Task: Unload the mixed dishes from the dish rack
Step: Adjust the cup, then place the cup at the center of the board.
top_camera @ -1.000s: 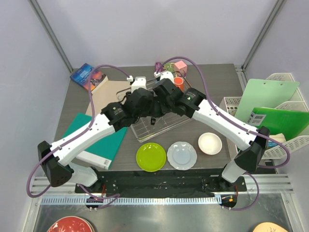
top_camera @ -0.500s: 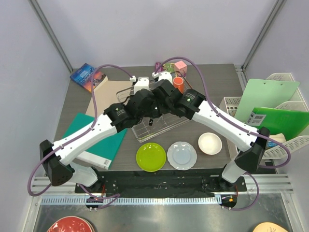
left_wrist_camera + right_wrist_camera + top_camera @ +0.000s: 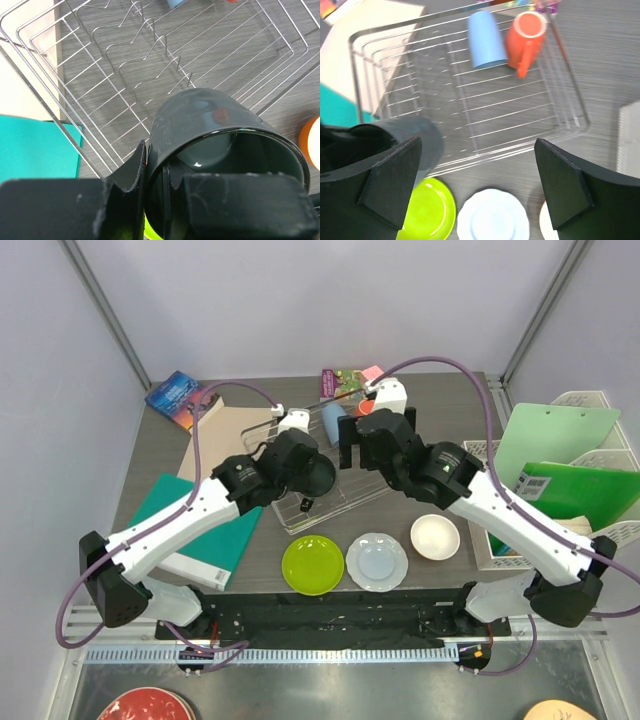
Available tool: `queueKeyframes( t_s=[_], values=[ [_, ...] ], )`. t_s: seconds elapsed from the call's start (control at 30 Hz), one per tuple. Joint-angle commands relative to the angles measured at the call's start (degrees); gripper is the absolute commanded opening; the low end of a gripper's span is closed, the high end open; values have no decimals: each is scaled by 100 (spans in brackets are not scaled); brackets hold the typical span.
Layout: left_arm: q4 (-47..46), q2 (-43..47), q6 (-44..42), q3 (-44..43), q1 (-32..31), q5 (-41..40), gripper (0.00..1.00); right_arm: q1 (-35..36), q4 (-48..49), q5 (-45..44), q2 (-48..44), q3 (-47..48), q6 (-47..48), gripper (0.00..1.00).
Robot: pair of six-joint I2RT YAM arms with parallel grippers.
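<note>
So the two arms were bunched together over the rack a second ago, and now they've split apart. Looks like a hand-off to me. The left claw has clamped down on the dark grey mug, one finger inside the rim and one outside. The right claw has backed off and is wide open with nothing between its fingers.

The mug is tipped on its side in the left claw's grip, over the near-left corner of the dish rack. I can't tell if it's fully clear of the wires.

For the job, that's the fourth dish on its way out. The green plate, the pale plate and the white bowl already sit in a row on the table in front of the rack. Only the light blue cup and the orange mug are left inside, lying side by side at the far end.

My guess is the free right claw goes for one of those while the left sets the mug down near the plates
</note>
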State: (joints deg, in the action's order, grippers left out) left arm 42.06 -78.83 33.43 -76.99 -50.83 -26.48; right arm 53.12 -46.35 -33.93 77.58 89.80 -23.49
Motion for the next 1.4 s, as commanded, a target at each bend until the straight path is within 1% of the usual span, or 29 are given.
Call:
queueKeyframes(
  t_s=[0.0,0.03,0.07,0.13,0.17,0.27,0.37,0.5,0.8,1.07,1.37],
  values=[
    [-207,377,23,-334,55,186,0,-13,301,-1254,-576,-383,-226,100],
    [-225,377,41,-308,55,248,0,-13,363,-1465,-856,-489,-235,100],
    [-225,377,76,-282,55,318,0,-13,372,-1911,-980,-707,-279,99],
    [-277,377,172,-106,3,581,0,-13,442,-2204,-1270,-910,-349,100],
    [-408,377,190,-53,-41,670,0,-13,503,-2353,-1585,-1164,-367,100],
    [-550,228,260,9,-242,933,0,-13,776,-2469,-2174,-1665,-420,100],
    [-568,-61,348,-184,-462,1126,0,-13,829,-2697,-2623,-2000,-604,100],
    [-629,-483,401,-325,-726,1259,0,-13,838,-2698,-2958,-2273,-666,100],
    [-936,-1318,629,-273,-1201,1514,0,-13,855,-2715,-3056,-2959,-859,100],
    [-1464,-1644,779,96,-1236,1778,0,-13,952,-2513,-2924,-3249,-991,100],
    [-1517,-2127,832,79,-1482,1769,0,-30,1031,-2689,-2977,-3373,-930,99]
  ],
)
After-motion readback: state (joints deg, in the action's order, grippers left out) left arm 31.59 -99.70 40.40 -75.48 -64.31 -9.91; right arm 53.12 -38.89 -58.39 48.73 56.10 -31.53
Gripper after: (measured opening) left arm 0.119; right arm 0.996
